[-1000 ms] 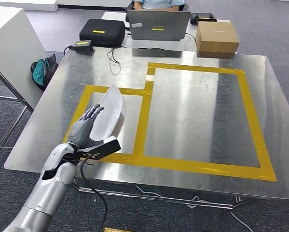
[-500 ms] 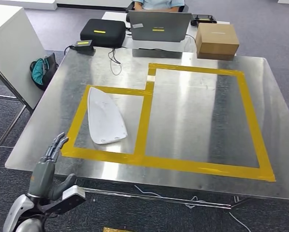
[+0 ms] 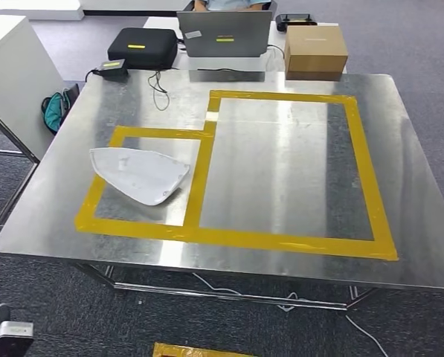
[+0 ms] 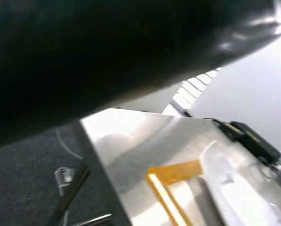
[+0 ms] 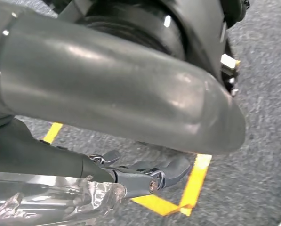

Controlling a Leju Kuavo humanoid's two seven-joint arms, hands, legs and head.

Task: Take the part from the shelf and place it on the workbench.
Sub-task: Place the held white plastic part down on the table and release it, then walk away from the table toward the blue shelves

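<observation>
The white part (image 3: 140, 175) was lying flat on the metal workbench (image 3: 298, 167), inside the smaller yellow-taped square (image 3: 199, 175) on the left side, with its pointed end over the tape's left edge. Nothing was touching it. The left wrist view caught the part (image 4: 235, 193) too, blurry, next to a yellow tape corner. The right hand (image 5: 146, 176) hung over grey carpet with yellow floor tape (image 5: 194, 181), dark fingers loosely stretched out, gripping nothing. Left hand, honestly couldn't tell what state it was in. At the far edge sat a laptop (image 3: 226, 33), a cardboard box (image 3: 314, 50) and a black case (image 3: 142, 44).
</observation>
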